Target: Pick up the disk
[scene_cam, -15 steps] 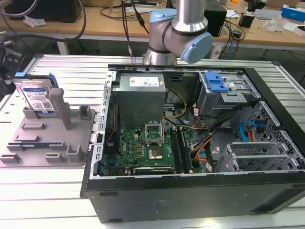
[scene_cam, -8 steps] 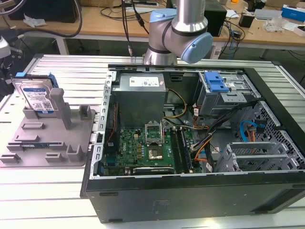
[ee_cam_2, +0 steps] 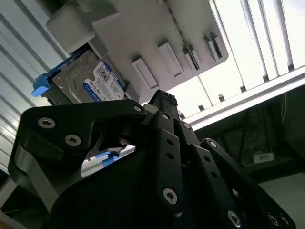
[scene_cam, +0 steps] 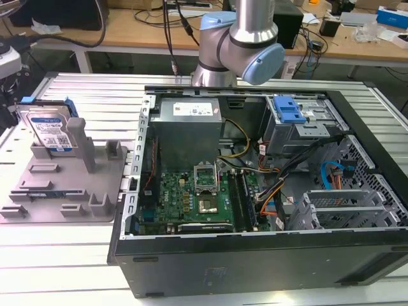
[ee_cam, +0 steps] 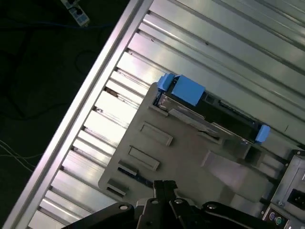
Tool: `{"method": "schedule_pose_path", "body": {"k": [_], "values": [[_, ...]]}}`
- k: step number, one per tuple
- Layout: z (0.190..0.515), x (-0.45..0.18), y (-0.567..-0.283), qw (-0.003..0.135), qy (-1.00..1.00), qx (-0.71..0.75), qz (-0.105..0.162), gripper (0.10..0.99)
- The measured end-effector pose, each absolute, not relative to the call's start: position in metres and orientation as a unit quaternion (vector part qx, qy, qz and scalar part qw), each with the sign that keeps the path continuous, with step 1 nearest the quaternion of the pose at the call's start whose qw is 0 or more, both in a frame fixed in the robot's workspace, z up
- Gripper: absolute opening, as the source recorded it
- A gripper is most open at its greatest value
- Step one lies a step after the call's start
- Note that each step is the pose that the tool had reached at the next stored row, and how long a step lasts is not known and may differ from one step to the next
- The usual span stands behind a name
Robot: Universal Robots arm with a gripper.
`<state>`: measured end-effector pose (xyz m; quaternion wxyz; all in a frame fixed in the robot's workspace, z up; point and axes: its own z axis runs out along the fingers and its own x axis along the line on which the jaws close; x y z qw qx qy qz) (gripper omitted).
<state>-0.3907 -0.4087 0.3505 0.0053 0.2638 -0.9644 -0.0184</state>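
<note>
The disk (scene_cam: 51, 131) stands on edge in a slot at the back of the grey fixture plate (scene_cam: 64, 185), on the exterior view's left. It is silver-grey with a blue-and-white label and blue side rails. In both wrist views the disk (ee_cam_2: 90, 81) (ee_cam: 209, 107) sits in the plate (ee_cam_2: 143, 28) (ee_cam: 190, 152), well beyond my fingertips. My black gripper (ee_cam_2: 161, 98) (ee_cam: 164, 185) hangs above the plate, apart from the disk. Its fingertips are together and hold nothing.
An open computer case (scene_cam: 255, 274) lies on the exterior view's right of the plate, with a motherboard (scene_cam: 191, 194), power supply (scene_cam: 188, 124) and blue-latched drive cage (scene_cam: 290, 115). Grey posts (scene_cam: 83, 143) rise beside the disk. The slatted table's edge (ee_cam: 95, 95) runs close to the plate.
</note>
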Motion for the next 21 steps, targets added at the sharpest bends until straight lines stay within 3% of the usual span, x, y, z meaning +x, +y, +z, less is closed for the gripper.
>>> {"method": "schedule_pose_path", "body": {"k": [9,12,13,14,16,21], "values": [[0.3501,-0.3901,-0.4087,0.007,-0.932,0.362,-0.018,0.114],[0.3499,-0.3898,-0.4087,0.008,-0.921,0.389,-0.018,0.235],[0.3498,-0.3898,-0.4087,0.008,-0.917,0.399,-0.017,0.235],[0.3497,-0.3896,-0.4087,0.008,-0.91,0.415,-0.017,0.357],[0.3493,-0.3892,-0.4087,0.009,-0.894,0.447,-0.017,0.482],[0.3485,-0.3891,-0.4087,0.01,-0.848,0.53,-0.016,0.482]]}}
